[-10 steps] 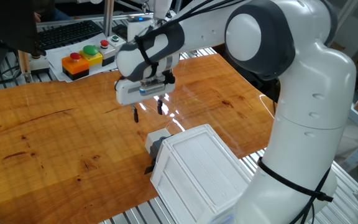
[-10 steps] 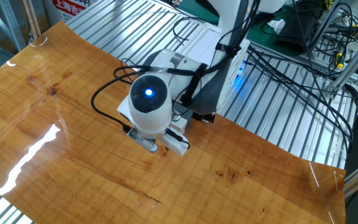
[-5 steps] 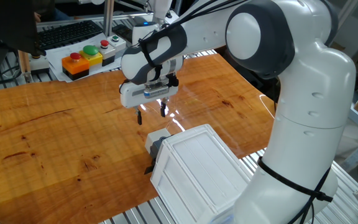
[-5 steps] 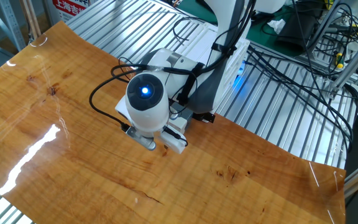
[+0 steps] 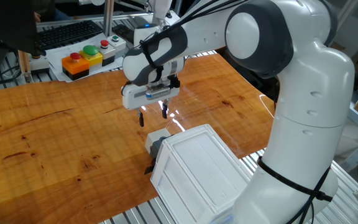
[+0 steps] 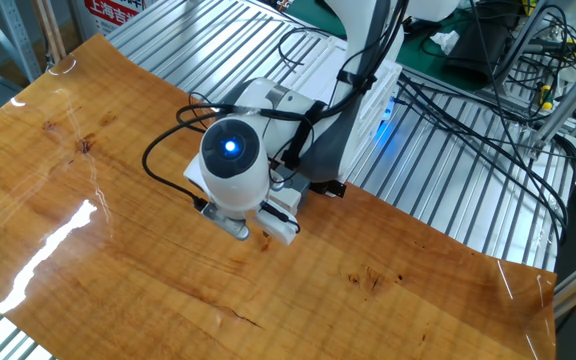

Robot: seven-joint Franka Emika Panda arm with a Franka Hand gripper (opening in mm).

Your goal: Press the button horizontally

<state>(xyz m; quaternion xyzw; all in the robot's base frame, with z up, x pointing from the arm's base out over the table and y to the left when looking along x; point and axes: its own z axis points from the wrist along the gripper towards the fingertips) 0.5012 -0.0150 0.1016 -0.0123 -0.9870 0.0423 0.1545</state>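
The button (image 5: 155,139) is a small pale cap on a dark grey base (image 5: 160,148). It juts from the left end of a large white ribbed box (image 5: 197,168) at the table's near edge. My gripper (image 5: 153,116) hangs fingers-down just above and slightly behind the button, without touching it. Its two dark fingertips (image 5: 142,119) stand apart, open and empty. In the other fixed view the arm's wrist (image 6: 232,160) with its blue light covers the fingers and part of the button.
Large red and green domed buttons on a yellow housing (image 5: 82,59) and small red buttons on white housings (image 5: 113,42) stand at the far left edge, beside a keyboard (image 5: 67,34). The wooden tabletop (image 5: 55,130) lies on metal slats (image 6: 468,190). Cables (image 6: 488,110) run behind the arm.
My gripper has shifted a little to the right and nearer to the box over the last second. The fingers keep the same gap. The box and button have not moved.
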